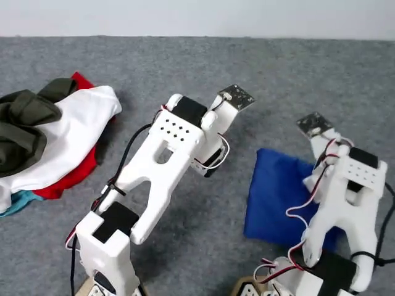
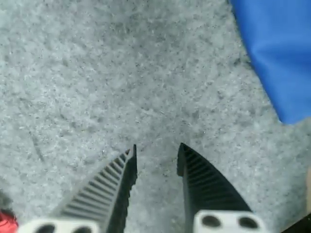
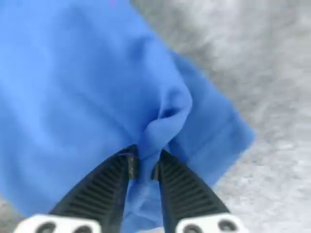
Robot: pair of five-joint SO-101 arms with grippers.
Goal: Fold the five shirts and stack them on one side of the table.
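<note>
At 4 o'clock on the counter (image 1: 185, 68): blue shirt (image 1: 274, 191), a compact rectangle, with one raised ridge of cloth pinched between the tips of the right pincer (image 3: 144, 167). Left pincer (image 2: 156, 155): spread, holding nothing, over bare grey counter beside the blue shirt's edge. At 9 o'clock: a loose heap of white shirt (image 1: 74, 129), olive shirt (image 1: 24, 120), red shirt (image 1: 74, 176) and teal shirt (image 1: 15, 202).

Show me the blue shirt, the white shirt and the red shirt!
blue shirt (image 1: 274, 191), high view, on its flat middle.
white shirt (image 1: 74, 132), high view, on its broad middle.
red shirt (image 1: 73, 177), high view, on the edge below the white one.
</note>
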